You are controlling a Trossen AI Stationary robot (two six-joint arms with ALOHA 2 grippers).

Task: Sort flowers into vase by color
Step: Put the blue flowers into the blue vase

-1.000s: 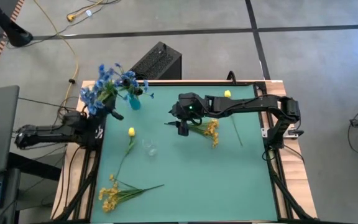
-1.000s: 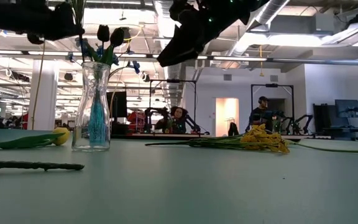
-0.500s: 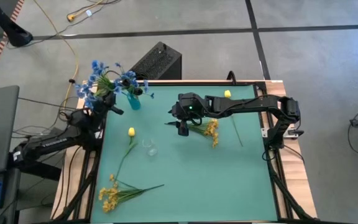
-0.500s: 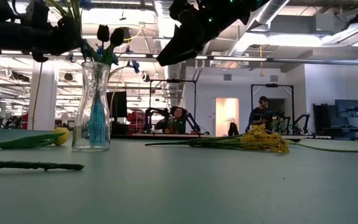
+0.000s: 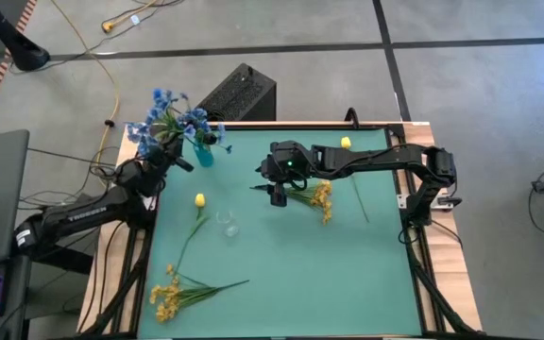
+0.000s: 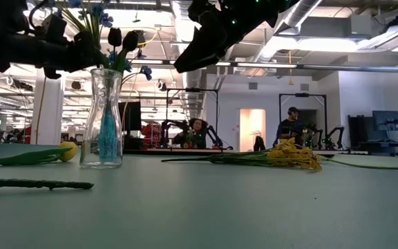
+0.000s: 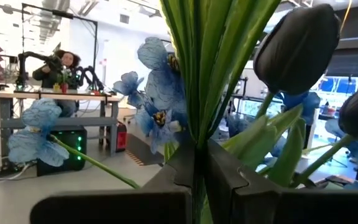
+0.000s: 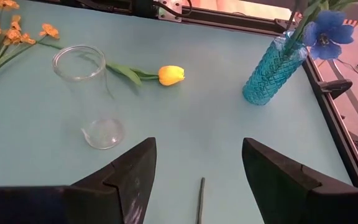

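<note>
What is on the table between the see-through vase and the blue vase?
A yellow bud stem lies on the green mat between the clear vase and the blue vase; the right wrist view shows it best. It touches neither vase.

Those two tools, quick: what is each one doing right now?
Left tool: closed on blue flowers, above the blue vase.
Right tool: open, empty, over the table.
</note>
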